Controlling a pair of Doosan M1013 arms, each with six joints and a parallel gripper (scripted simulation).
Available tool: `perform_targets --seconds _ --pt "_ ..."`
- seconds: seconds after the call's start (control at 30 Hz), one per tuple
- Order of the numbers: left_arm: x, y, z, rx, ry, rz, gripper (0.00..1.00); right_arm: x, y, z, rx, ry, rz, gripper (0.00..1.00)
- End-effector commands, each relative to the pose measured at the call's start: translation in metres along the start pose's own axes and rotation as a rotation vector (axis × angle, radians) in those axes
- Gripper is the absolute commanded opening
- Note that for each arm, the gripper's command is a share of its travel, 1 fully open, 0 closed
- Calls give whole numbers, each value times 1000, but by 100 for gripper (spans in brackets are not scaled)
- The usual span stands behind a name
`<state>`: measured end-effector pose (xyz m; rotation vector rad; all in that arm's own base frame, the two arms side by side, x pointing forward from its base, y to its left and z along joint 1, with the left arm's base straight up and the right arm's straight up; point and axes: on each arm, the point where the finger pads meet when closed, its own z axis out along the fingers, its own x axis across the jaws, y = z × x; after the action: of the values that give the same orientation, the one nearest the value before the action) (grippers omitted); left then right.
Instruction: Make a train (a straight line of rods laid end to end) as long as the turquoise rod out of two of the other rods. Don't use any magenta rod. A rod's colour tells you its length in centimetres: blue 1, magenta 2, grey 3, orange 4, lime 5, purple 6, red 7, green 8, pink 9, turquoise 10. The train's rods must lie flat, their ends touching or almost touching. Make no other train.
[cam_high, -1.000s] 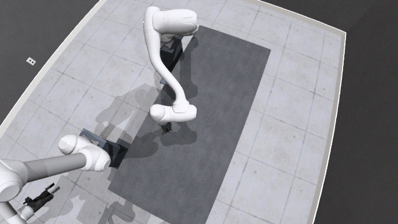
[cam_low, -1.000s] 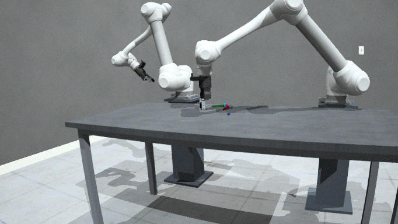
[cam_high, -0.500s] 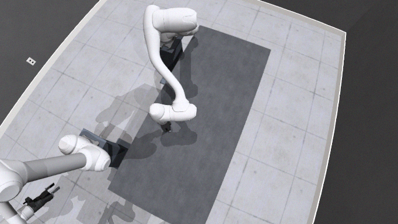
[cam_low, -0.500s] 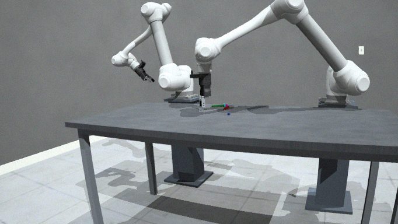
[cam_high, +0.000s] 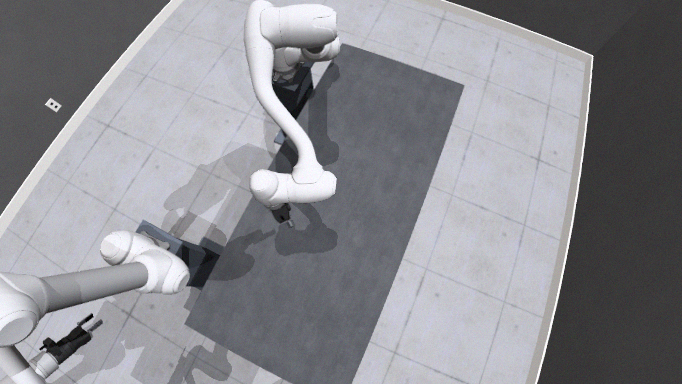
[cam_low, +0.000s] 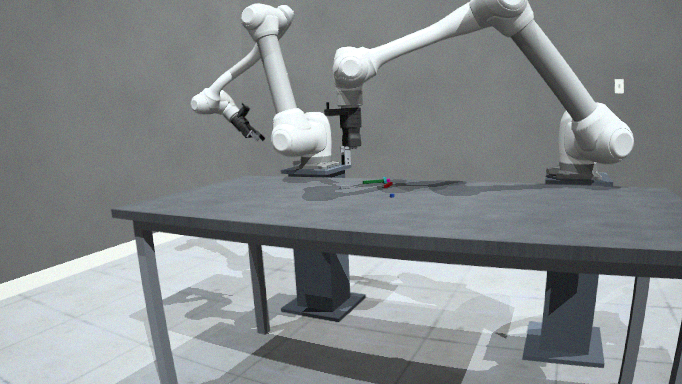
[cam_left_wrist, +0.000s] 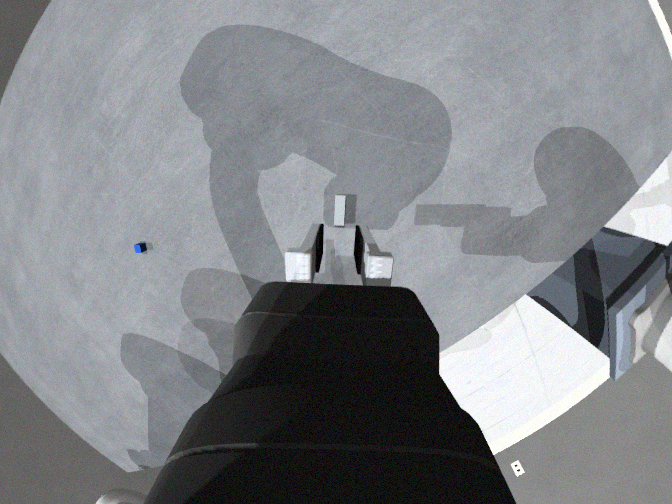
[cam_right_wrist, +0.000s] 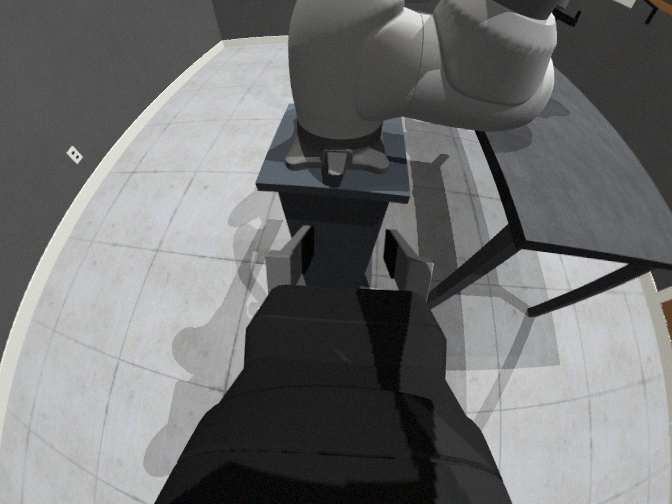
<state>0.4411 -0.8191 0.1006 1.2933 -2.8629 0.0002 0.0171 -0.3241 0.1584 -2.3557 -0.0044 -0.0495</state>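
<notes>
A grey rod (cam_left_wrist: 339, 210) (cam_low: 345, 187) lies flat on the table, just ahead of the fingertips in the left wrist view. My left gripper (cam_left_wrist: 339, 239) (cam_low: 346, 164) (cam_high: 288, 224) is partly open and empty, pointing down above the table near the grey rod. In the exterior view a green rod (cam_low: 372, 182), a turquoise piece (cam_low: 385, 180), a magenta piece (cam_low: 388, 180) and a red rod (cam_low: 388, 185) lie close together; whether they touch is too small to tell. A small blue rod (cam_left_wrist: 140, 247) (cam_low: 392, 195) lies apart. My right gripper (cam_right_wrist: 349, 242) (cam_high: 95, 320) (cam_low: 257, 136) is wide open and empty, away from the table.
The dark grey table (cam_high: 380, 150) (cam_low: 250, 210) (cam_right_wrist: 586, 179) carries the rods. The left arm reaches over it and hides the rods in the top view. The right arm's pedestal (cam_right_wrist: 336, 217) stands beside the table, below the right gripper.
</notes>
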Motion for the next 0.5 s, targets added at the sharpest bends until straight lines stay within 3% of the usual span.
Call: perform_targets --seconds 0.0,0.13,0.17,0.47 --pt "0 -1 -10 2 0 0 54 0 0 0 -1 0 0 100" --pt "0 -1 -12 2 0 0 54 0 0 0 -1 0 0 100" --pt "0 -1 -12 2 0 0 100 0 0 0 -1 0 0 100" --pt "0 -1 -12 2 0 0 100 0 0 0 -1 0 0 100"
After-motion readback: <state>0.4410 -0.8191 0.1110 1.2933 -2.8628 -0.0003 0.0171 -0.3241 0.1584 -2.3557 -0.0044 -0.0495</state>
